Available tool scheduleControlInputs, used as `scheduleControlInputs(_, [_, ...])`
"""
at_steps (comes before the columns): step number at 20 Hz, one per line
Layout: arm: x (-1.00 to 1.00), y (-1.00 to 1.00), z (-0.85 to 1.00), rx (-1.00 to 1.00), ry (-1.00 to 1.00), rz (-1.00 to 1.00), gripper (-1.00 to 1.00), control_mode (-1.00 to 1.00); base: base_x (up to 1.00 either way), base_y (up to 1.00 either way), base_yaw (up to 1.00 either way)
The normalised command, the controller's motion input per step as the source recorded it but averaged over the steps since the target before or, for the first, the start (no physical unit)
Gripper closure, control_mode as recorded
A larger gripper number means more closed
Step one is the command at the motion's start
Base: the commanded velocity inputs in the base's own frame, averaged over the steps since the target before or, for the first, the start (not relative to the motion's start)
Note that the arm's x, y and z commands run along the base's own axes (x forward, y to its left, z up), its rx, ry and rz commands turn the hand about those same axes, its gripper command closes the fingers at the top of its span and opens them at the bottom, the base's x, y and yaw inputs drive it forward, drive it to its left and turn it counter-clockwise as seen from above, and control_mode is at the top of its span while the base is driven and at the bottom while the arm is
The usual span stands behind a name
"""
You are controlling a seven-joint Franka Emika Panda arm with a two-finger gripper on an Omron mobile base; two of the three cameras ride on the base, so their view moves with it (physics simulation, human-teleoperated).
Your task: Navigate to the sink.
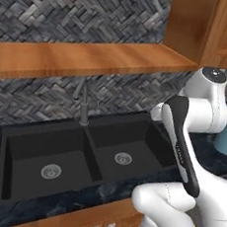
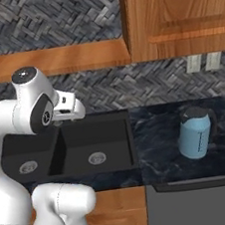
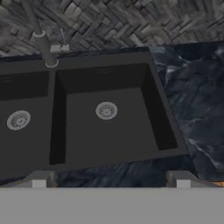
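Directly ahead, the black sink (image 1: pixel 81 157) sits in a dark marbled counter (image 2: pixel 157 133) below herringbone tile.

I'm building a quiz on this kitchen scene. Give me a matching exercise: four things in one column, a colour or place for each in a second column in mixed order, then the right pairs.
Things:
1. sink
2. faucet
3. kettle
4. wall shelf

Descriptions:
A. light blue, standing on the dark counter to the right of the basins
B. slim grey metal, rising behind the divider between the two bowls
C. matte black, two bowls with round silver drains
D. brown wood, running along the wall above the basins

Pairs: 1-C, 2-B, 3-A, 4-D
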Motion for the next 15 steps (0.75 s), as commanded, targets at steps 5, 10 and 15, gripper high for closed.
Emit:
scheduleControlInputs(5, [0.8, 0.6, -0.8, -0.03, 0.21, 0.24, -1.0, -1.0, 0.2, 0.15, 0.07])
scheduleControlInputs(10, [1.0, 0.88, -1.0, 0.01, 0.19, 0.24, -1.0, -1.0, 0.0, 0.0, 0.0])
scheduleControlInputs(15, [1.0, 0.87, -0.92, 0.0, 0.01, 0.15, -1.0, -1.0, 0.0, 0.0, 0.0])
